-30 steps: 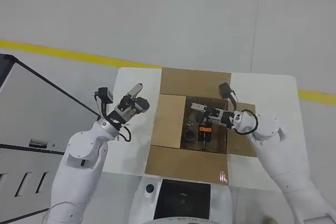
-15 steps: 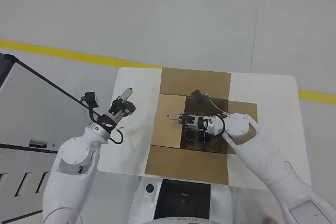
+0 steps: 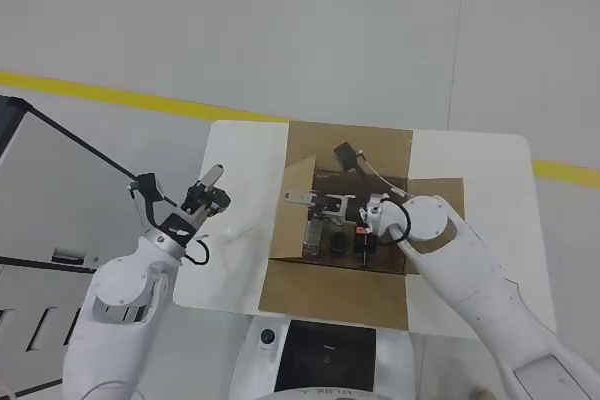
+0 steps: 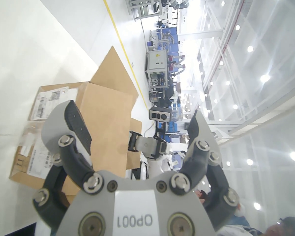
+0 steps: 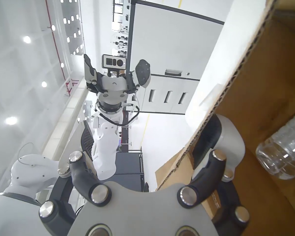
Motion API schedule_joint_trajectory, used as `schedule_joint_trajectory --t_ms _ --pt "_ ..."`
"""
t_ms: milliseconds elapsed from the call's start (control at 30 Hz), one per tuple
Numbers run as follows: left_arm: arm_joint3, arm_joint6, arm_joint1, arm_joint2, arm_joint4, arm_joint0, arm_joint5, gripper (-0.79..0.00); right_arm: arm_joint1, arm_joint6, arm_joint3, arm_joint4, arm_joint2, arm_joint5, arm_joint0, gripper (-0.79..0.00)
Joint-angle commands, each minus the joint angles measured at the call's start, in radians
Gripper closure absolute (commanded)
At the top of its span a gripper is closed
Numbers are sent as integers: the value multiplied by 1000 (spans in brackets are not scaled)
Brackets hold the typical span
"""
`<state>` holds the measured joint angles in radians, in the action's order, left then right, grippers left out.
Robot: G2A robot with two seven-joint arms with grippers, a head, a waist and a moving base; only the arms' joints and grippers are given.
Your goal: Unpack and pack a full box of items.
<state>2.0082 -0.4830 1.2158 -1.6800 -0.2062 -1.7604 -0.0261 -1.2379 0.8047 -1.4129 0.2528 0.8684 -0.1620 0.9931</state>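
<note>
An open cardboard box (image 3: 355, 150) stands mid-table, shown side-on in the left wrist view as the box (image 4: 108, 124). Inside lie a clear plastic bottle (image 3: 313, 236), a black and orange item (image 3: 364, 238) and a dark round item (image 3: 337, 242). My right gripper (image 3: 302, 197) is over the box's left flap (image 3: 290, 215). In its wrist view the right gripper (image 5: 140, 148) is open and straddles the flap edge (image 5: 236, 74), one finger against the inner face, with the bottle (image 5: 282, 153) close by. My left gripper (image 3: 212, 190) hangs open and empty left of the box, also seen as the left gripper (image 4: 137, 121).
The white table (image 3: 480, 170) has bare room on both sides of the box. The box's near flap (image 3: 330, 295) and far flap (image 3: 350, 148) lie spread outward. A grey cabinet (image 3: 40, 190) stands beyond the table's left edge.
My right gripper has swung across the box from its right side to the left flap, which now stands more upright. My left arm has drawn back leftward, away from the box.
</note>
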Motion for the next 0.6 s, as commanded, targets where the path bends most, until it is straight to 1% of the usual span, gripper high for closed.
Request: schedule_joint_trajectory --t_ms 0,133,267,367,433,567 --pt "19 -74 0 -14 -121 -11 29 -785 -16 -26 52 51 -19 -50 -22 -785" --pt "63 -221 -8 -59 -213 -42 75 -785 -58 -44 187 148 -74 -143 -91 -785" --pt "107 -285 -11 -86 -284 -81 96 -785 -101 -50 285 199 -135 -194 -153 -785" --pt "124 -309 -12 -89 -314 -105 101 -785 -131 -51 344 204 -182 -195 -192 -785" --pt "130 -310 -13 -79 -274 -117 104 -785 -150 -56 382 203 -208 -190 -212 -785" --pt "138 -297 -14 -17 -188 -131 112 -785 -184 -63 447 215 -241 -208 -240 -785"
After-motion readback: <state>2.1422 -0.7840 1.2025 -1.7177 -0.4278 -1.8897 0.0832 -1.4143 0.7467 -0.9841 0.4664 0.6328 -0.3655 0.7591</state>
